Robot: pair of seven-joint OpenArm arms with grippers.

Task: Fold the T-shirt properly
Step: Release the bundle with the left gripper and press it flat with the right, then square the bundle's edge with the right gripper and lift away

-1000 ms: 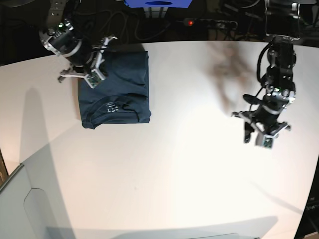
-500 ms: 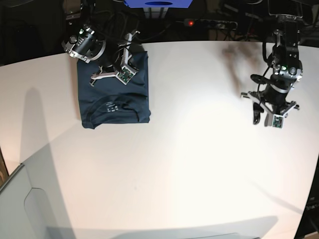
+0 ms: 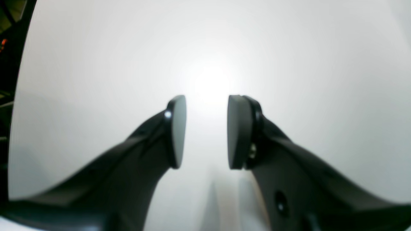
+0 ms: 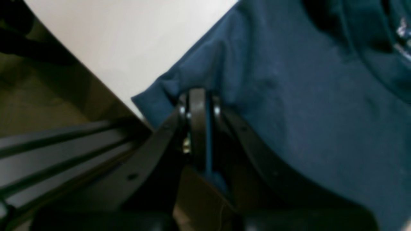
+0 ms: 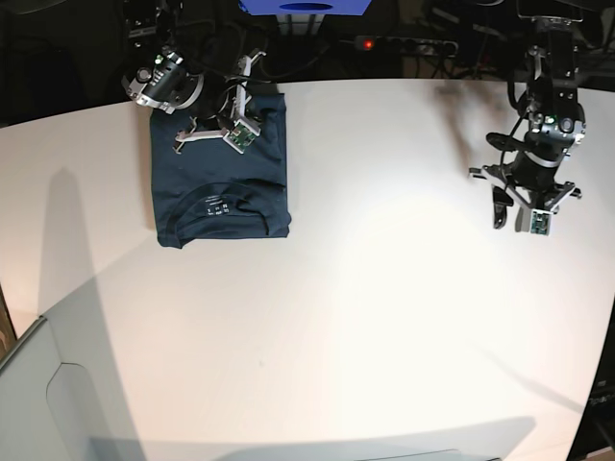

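The dark navy T-shirt (image 5: 221, 173) lies folded into a rectangle at the far left of the white table (image 5: 365, 288), with its neck label (image 5: 216, 206) facing up. My right gripper (image 5: 238, 104) is at the shirt's far edge. In the right wrist view it (image 4: 199, 93) is shut and empty, with the T-shirt (image 4: 289, 96) lying beneath its fingers near a corner. My left gripper (image 5: 515, 207) is far off at the right, over bare table. In the left wrist view it (image 3: 206, 98) is open and empty.
The table's far edge (image 5: 384, 81) runs just behind the shirt, with dark space, cables and a blue box (image 5: 306, 8) beyond it. A grey panel (image 5: 38, 394) sits at the near left corner.
My right gripper has moved from the shirt's far left corner rightward along its far edge. My left arm has moved toward the far right of the table.
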